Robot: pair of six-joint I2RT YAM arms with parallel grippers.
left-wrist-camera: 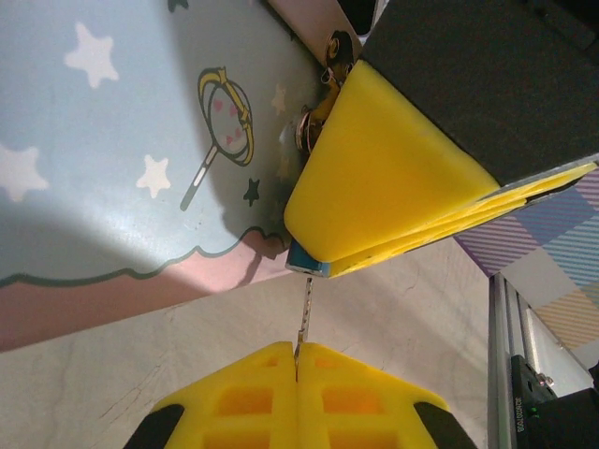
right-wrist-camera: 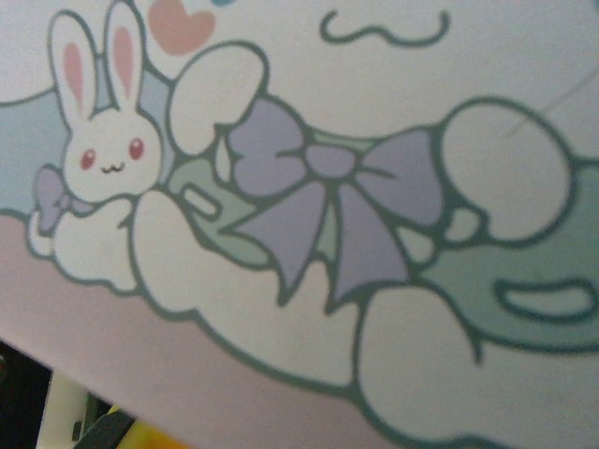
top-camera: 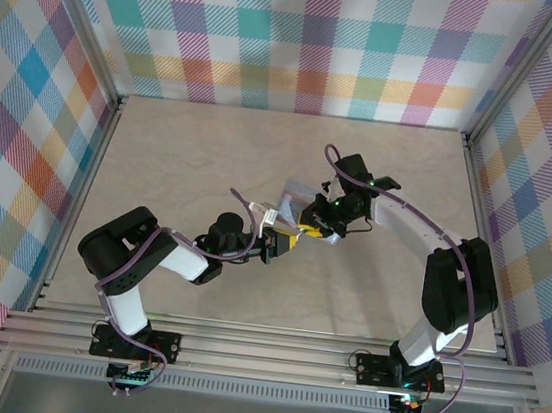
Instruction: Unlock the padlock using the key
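**Entry: key at the keyway, insertion step in hand**

- **Padlock** [left-wrist-camera: 306, 265]: held above the middle of the table [left-wrist-camera: 140, 383] in the top view, in the right gripper. In the left wrist view a sliver of its blue body is peeking out under a yellow pad, just right of centre.
- **Right gripper** [left-wrist-camera: 314, 251]: reaching in from 2 o'clock. Its fingers are lying close together and appear to be pinching the padlock body.
- **Left gripper** [left-wrist-camera: 297, 354]: coming in from 7 o'clock. Its fingers are pressed together, pinching the thin key [left-wrist-camera: 304, 313] by its end.
- **Key**: pointing from 6 o'clock up toward 12, with its tip meeting the underside of the padlock. How far in it is sitting cannot be told.
- **Shackle**: something silvery is glinting at 12 o'clock from the body, but it is too hidden to say whether it is latched.
- **Step, as judged**: inserting the key; the turn is not yet made.
- **Next move, as judged**: pushing straight along the blade's line until it is seated. The left wrist is then rolling while the right gripper is bracing the body against the twist. Any sideways drift is likely bending so thin a blade.
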